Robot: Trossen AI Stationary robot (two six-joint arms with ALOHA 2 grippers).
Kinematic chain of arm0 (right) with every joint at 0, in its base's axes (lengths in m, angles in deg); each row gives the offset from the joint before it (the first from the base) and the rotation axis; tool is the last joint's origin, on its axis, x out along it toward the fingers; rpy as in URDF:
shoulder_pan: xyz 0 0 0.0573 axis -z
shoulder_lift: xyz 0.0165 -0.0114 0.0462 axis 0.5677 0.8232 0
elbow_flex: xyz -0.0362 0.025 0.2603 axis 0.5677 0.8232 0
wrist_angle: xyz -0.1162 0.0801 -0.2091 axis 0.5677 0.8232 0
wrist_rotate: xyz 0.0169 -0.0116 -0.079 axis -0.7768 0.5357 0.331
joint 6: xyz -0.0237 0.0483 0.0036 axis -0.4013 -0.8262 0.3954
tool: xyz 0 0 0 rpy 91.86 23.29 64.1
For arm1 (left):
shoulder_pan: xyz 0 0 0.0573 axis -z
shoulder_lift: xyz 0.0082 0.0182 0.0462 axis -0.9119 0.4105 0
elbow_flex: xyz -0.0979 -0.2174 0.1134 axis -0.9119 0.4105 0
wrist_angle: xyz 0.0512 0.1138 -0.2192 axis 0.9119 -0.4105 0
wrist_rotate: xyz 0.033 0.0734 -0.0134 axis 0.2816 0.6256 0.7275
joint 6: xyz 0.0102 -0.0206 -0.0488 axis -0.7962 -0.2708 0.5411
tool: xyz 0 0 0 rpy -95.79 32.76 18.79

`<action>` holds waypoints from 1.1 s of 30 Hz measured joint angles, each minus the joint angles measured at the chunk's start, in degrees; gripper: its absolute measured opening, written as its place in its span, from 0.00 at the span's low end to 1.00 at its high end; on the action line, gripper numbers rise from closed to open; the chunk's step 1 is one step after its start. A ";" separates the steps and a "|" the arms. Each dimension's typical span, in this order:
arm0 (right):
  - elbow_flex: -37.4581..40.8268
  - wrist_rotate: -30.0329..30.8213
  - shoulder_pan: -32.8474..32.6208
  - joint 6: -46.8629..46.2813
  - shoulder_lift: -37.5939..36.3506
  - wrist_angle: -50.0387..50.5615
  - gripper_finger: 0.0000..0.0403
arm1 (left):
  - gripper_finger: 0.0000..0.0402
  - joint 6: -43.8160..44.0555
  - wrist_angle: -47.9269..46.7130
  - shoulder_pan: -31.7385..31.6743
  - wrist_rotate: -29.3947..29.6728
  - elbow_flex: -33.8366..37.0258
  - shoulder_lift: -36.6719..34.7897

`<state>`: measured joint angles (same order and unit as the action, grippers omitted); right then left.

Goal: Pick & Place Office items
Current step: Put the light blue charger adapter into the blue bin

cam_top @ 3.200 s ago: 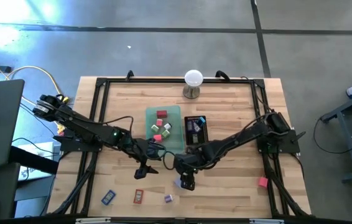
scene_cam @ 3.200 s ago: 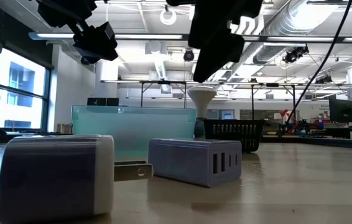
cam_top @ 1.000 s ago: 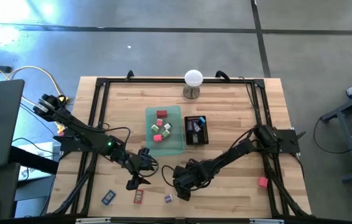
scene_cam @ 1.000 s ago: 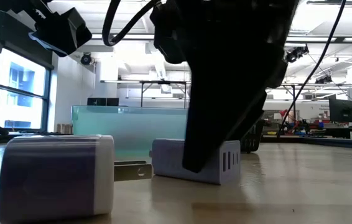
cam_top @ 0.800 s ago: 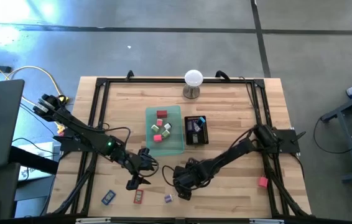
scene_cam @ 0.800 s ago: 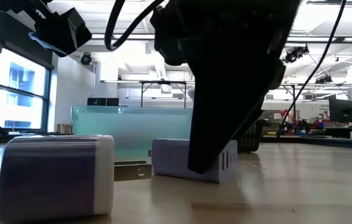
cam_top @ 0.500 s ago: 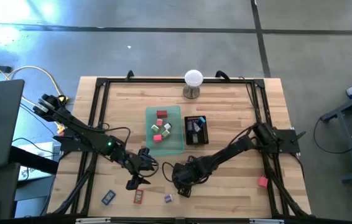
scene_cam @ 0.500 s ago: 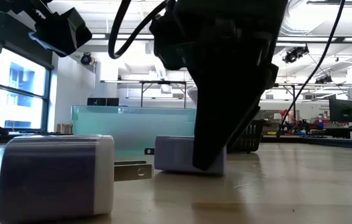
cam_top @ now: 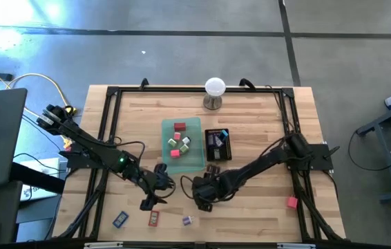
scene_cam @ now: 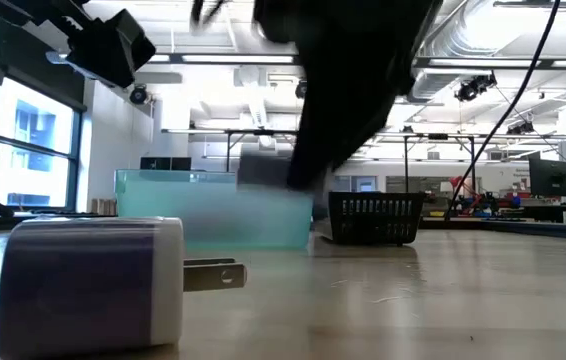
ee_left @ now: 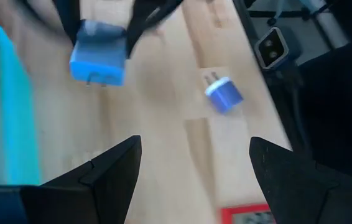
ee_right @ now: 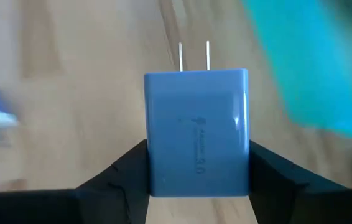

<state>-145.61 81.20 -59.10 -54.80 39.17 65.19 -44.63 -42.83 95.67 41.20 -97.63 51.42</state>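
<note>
My right gripper is shut on a blue charger block, which also shows in the left wrist view as the same blue charger block, in the air over the table's near middle. My left gripper hovers open just to its left, above bare wood. A second charger lies on its side near the front edge, prongs level. A blue item, a red one and a pink one lie on the table. My right gripper pinches the charger block by two opposite side faces between its two fingers. The fingers slant down from the table's right. The prongs point away from the gripper. The block hangs clear of the table.
A translucent green tray with several small items stands at the table's middle, and a black mesh tray is right of it. A white ball on a metal stand is at the far edge. Black frame rails run along both sides.
My right gripper has risen and gone a little toward the green tray with the blue charger block. The block stood on the table a second ago, turned about there, and now hangs clear of it.
</note>
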 joint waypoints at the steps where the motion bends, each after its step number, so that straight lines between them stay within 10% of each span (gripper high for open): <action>1: -0.08 1.74 -0.35 0.68 -1.23 0.34 0.48 | 0.73 -1.03 0.01 0.00 0.71 0.00 0.00; 10: -0.19 16.73 -2.12 8.13 -7.03 1.85 0.48 | 0.73 -9.28 0.02 0.01 10.74 0.00 0.00; 24: -0.21 18.39 2.81 16.43 -7.19 5.13 0.48 | 0.73 -27.50 2.59 2.62 29.10 0.00 0.17; 33: -0.28 13.62 5.12 21.09 -7.19 3.81 0.48 | 0.73 -47.07 3.55 2.33 29.92 0.00 0.17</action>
<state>-145.89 94.82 -53.97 -33.71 31.97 69.00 -91.70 -39.28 98.00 71.12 -97.63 51.59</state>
